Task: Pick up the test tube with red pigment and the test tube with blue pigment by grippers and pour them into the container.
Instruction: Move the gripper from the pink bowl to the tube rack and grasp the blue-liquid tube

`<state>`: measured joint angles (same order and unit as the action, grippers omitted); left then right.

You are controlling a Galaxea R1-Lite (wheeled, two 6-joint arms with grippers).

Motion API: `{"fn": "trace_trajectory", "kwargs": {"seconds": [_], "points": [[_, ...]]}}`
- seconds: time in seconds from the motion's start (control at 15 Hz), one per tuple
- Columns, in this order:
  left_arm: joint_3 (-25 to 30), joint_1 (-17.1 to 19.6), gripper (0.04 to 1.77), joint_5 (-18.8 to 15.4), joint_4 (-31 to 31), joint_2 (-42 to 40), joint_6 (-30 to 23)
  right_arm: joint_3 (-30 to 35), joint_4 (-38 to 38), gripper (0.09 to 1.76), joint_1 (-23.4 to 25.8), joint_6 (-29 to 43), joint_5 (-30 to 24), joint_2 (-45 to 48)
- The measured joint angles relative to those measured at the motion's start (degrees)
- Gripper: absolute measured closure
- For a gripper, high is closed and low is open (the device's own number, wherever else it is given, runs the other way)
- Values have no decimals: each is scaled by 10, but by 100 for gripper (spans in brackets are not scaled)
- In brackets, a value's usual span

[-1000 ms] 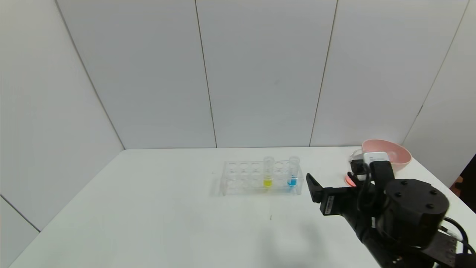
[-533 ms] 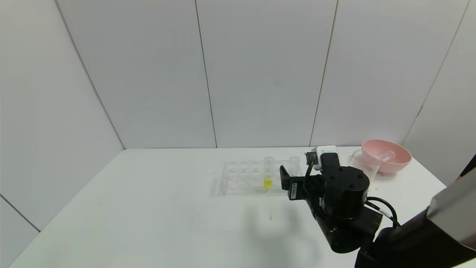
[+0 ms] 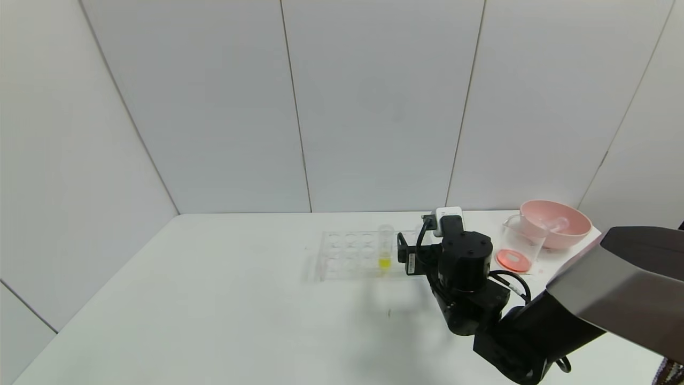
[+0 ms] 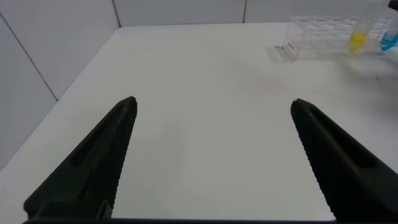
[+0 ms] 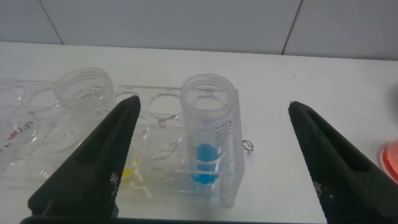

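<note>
The test tube with blue pigment (image 5: 205, 134) stands upright in the end hole of the clear rack (image 5: 155, 162). My right gripper (image 5: 212, 104) is open, with one finger (image 5: 93, 168) on each side of the tube and not touching it. In the head view the right gripper (image 3: 409, 252) is at the rack's (image 3: 352, 255) right end and hides the blue tube. The container (image 3: 521, 247), a clear beaker, holds red-orange liquid at its bottom. The test tube with red pigment is out of view. My left gripper (image 4: 212, 102) hangs open over bare table, far from the rack (image 4: 329, 36).
A tube with yellow liquid (image 3: 385, 248) stands in the rack left of the gripper. A pink bowl (image 3: 556, 223) sits behind the beaker at the table's far right. The white table (image 3: 214, 299) ends close to the right of the bowl.
My right arm has swung left from beside the beaker to the rack's right end, staying open. It now covers the blue tube in the head view and uncovers the beaker.
</note>
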<state>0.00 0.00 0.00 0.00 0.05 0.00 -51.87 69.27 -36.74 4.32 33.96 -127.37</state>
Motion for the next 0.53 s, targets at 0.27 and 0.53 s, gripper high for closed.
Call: {"fn": "trace_trajectory", "kwargs": {"seconds": [0.27, 0.53], "points": [[0, 0, 5, 0, 0, 0, 0, -14, 0, 14, 6, -7, -13, -11], [0, 0, 5, 0, 0, 0, 0, -16, 2, 14, 7, -13, -12, -13]]}}
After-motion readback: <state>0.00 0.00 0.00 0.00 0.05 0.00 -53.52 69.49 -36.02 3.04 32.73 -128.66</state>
